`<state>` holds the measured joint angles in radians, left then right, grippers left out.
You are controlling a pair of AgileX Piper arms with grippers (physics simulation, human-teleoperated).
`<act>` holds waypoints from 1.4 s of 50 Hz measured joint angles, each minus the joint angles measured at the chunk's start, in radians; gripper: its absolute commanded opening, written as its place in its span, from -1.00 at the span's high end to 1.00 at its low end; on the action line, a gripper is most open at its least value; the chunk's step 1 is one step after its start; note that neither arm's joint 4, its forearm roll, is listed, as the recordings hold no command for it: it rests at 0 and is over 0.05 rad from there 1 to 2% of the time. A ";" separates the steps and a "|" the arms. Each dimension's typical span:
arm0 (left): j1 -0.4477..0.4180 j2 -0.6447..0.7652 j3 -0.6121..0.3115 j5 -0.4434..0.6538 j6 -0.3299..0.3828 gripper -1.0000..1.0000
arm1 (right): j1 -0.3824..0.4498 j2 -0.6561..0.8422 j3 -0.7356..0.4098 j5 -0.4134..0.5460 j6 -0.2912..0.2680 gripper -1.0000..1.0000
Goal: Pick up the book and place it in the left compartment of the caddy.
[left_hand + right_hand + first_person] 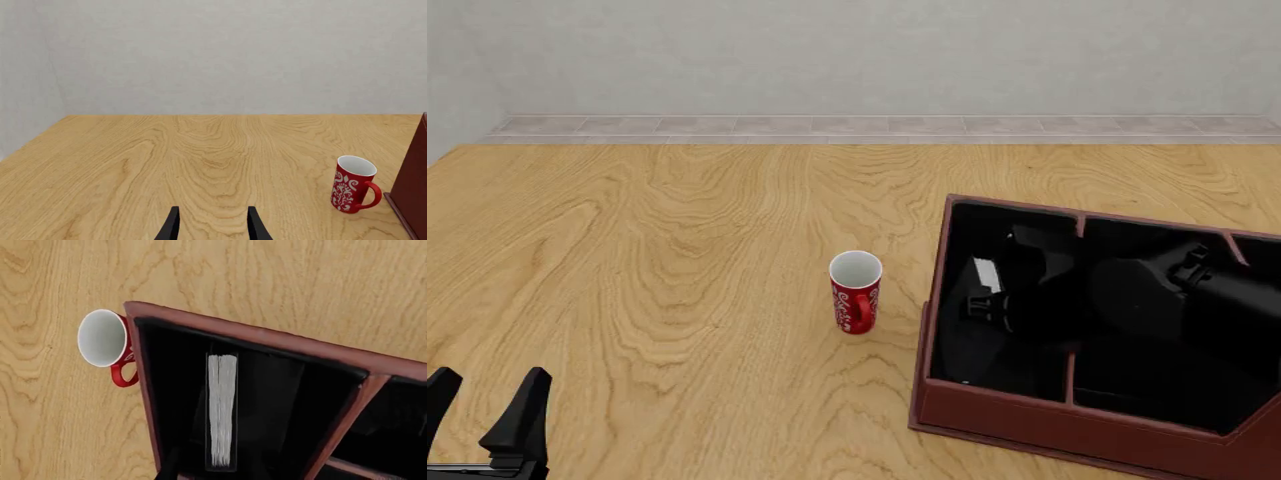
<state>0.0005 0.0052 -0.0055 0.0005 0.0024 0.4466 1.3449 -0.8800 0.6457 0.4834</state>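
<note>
right gripper (994, 305), fingers' state hidden, lowers the book (221, 410) upright into the caddy's (924, 370) left compartment (173, 390); early release could topple it. left gripper (487, 405) parted, empty.

1. A red mug (856, 291) with a white pattern and a white inside is seen standing upright on the wooden table (667, 260).
2. A pale grey wall (854, 55) is seen behind the far edge of the table.
</note>
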 measured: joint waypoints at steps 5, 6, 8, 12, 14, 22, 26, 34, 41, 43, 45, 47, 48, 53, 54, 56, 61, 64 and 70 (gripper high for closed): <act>0.000 0.000 0.000 0.000 0.000 -1.00 | 0.000 -0.004 -0.002 0.003 0.000 -1.00; 0.000 0.000 0.000 0.000 0.000 -1.00 | 0.000 -0.005 -0.003 0.004 0.000 -1.00; 0.000 0.000 0.000 0.000 0.000 -1.00 | 0.000 -0.008 -0.005 0.007 0.000 -1.00; 0.000 0.000 0.000 0.000 0.000 -1.00 | 0.001 -0.016 -0.011 0.018 -0.002 -1.00; 0.000 0.000 0.000 0.000 0.000 -1.00 | 0.001 -0.021 -0.014 0.024 -0.002 -1.00; 0.000 0.000 0.000 0.000 0.000 -1.00 | 0.001 -0.048 -0.027 0.053 -0.008 -1.00; 0.000 0.000 0.000 0.000 0.000 -1.00 | 0.001 -0.066 -0.033 0.072 -0.012 -1.00; 0.000 0.000 0.000 0.000 0.000 -1.00 | -0.004 -0.106 -0.046 0.113 -0.021 -1.00; 0.000 0.000 0.000 0.000 0.000 -1.00 | -0.009 -0.143 -0.057 0.151 -0.031 -1.00; 0.000 0.000 0.000 0.000 0.000 -1.00 | -0.010 -0.154 -0.060 0.162 -0.033 -1.00; 0.000 0.000 0.000 0.000 0.000 -1.00 | -0.011 -0.166 -0.063 0.174 -0.035 -1.00; 0.000 0.000 0.000 0.000 0.000 -1.00 | -0.013 -0.178 -0.066 0.185 -0.038 -1.00; 0.000 0.000 0.000 0.000 0.000 -1.00 | -0.013 -0.184 -0.067 0.191 -0.039 -1.00; 0.000 0.000 0.000 0.000 0.000 -1.00 | -0.015 -0.216 -0.074 0.220 -0.045 -1.00; 0.000 0.000 0.000 0.000 0.000 -1.00 | -0.016 -0.223 -0.075 0.226 -0.046 -1.00; 0.000 0.000 0.000 0.000 0.000 -1.00 | -0.016 -0.237 -0.078 0.239 -0.048 -1.00; 0.000 0.000 0.000 0.000 0.000 -1.00 | -0.016 -0.273 -0.088 0.271 -0.053 -1.00; 0.000 0.000 0.000 0.000 0.000 -1.00 | -0.014 -0.295 -0.094 0.292 -0.056 -1.00; 0.000 0.000 0.000 0.000 0.000 -1.00 | -0.010 -0.341 -0.109 0.335 -0.066 -1.00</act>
<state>0.0005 0.0052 -0.0055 0.0005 0.0024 0.4366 1.0043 -0.9891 0.9810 0.4169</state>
